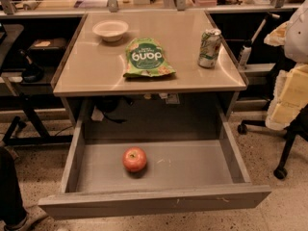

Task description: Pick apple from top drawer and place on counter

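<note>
The top drawer (pixel 154 202) stands pulled fully out from under the front edge of the table (pixel 96 69); its grey floor is open to view between low side walls and a plain front panel. The apple (pixel 134 159) sits on that floor, a little left of its middle, nearer the drawer's left wall than its right; it is red-orange with a small stem dimple on top and touches neither wall nor the front panel.

On the glossy beige table top three things lie, the bowl and the snack bag close together and the can well apart; a pale shallow bowl (pixel 110 30) stands towards the rear left corner; a green snack bag (pixel 148 57) lies flat near the middle, closer to the front edge than the bowl; a drinks can (pixel 209 48) stands close to the right edge, leaning slightly.

The gripper (pixel 294 30) shows only as a pale blurred form beyond the table's right edge, level with the front right corner; it is above and well apart from the apple and touches nothing on the table; whether the jaws are apart or together I cannot tell.

Behind the rear edge runs a cluttered wooden bench (pixel 62 1) with metal posts; to the right of the table stands an office chair (pixel 288 146) on castors; the floor is speckled.
</note>
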Controlling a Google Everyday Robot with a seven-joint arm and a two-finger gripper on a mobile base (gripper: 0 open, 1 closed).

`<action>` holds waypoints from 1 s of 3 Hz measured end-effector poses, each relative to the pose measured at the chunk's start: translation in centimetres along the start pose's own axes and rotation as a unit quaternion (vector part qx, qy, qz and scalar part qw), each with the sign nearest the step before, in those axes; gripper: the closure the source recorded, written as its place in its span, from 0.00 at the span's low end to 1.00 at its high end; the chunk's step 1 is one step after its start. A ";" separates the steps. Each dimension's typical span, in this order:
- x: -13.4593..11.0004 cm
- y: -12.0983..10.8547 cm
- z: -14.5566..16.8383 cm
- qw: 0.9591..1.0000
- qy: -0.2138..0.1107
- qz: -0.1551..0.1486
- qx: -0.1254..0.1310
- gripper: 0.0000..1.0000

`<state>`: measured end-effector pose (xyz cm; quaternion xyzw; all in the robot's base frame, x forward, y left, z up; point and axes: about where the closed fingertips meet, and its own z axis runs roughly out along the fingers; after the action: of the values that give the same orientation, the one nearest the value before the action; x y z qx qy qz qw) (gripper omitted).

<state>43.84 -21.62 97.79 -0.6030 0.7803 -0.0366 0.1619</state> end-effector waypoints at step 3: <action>-5.2 2.7 5.9 0.998 -0.022 -0.022 -0.049 0.00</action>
<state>44.28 -15.10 92.59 -0.6278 0.7640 0.0121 0.1486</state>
